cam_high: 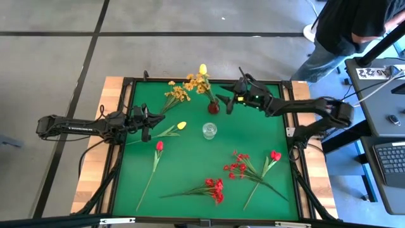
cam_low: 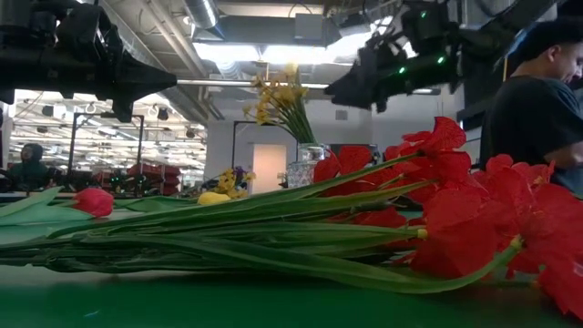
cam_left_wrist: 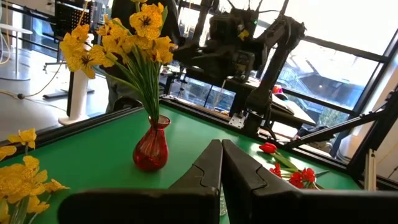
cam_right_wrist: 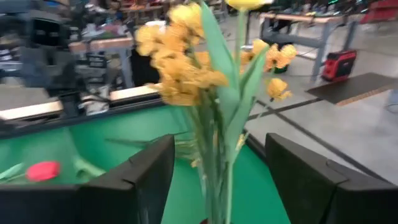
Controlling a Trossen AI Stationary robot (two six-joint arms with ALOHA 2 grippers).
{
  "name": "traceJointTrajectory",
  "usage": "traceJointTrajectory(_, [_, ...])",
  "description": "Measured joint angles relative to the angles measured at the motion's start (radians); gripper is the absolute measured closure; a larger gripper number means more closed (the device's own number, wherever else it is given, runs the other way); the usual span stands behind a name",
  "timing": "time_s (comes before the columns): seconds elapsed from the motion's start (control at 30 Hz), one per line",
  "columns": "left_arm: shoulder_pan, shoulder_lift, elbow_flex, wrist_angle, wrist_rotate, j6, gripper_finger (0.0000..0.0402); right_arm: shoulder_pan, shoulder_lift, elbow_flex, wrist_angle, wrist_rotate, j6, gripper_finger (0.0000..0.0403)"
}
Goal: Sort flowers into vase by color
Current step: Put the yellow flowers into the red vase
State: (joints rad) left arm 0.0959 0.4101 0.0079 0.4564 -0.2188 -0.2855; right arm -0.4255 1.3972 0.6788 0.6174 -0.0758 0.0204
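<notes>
A red vase point(cam_high: 213, 107) stands near the table's far edge and holds yellow-orange sprays point(cam_high: 197, 82) and a yellow tulip point(cam_high: 202, 68). My right gripper point(cam_high: 226, 103) is open beside it, and its fingers are both to the right of the stems point(cam_right_wrist: 214, 155) without touching them. My left gripper point(cam_high: 147, 126) hovers shut over the table's left part, aimed at the red vase point(cam_left_wrist: 151, 148). A clear glass vase point(cam_high: 209, 130) stands mid-table. Lying flat are a yellow spray point(cam_high: 177, 94), a yellow tulip point(cam_high: 181, 125), a red tulip point(cam_high: 159, 145), red clusters point(cam_high: 215, 189) point(cam_high: 237, 166) and another red tulip point(cam_high: 275, 155).
A black frame point(cam_high: 126, 82) rims the green table. The lying yellow tulip's stem point(cam_high: 158, 134) runs just beside my left gripper. A person point(cam_high: 354, 25) stands beyond the far right corner, by a side table with a keyboard point(cam_high: 389, 158).
</notes>
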Motion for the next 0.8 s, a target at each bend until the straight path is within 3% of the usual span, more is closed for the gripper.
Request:
traceJointTrajectory(0.3, [0.0,0.0,0.0,0.0,0.0,0.0,0.0401,0.0,-0.241,0.0,-0.264,-0.178,0.024,0.0154])
traceJointTrajectory(0.6, [0.0,0.0,0.0,0.004,0.0,-0.001,0.0401,0.001,-0.307,0.0,-0.493,-0.239,0.028,0.0155])
traceJointTrajectory(0.8, [0.017,0.012,0.054,-0.097,-0.031,0.007,0.0401,0.031,-0.337,0.0,-0.502,-0.319,0.023,0.0155])
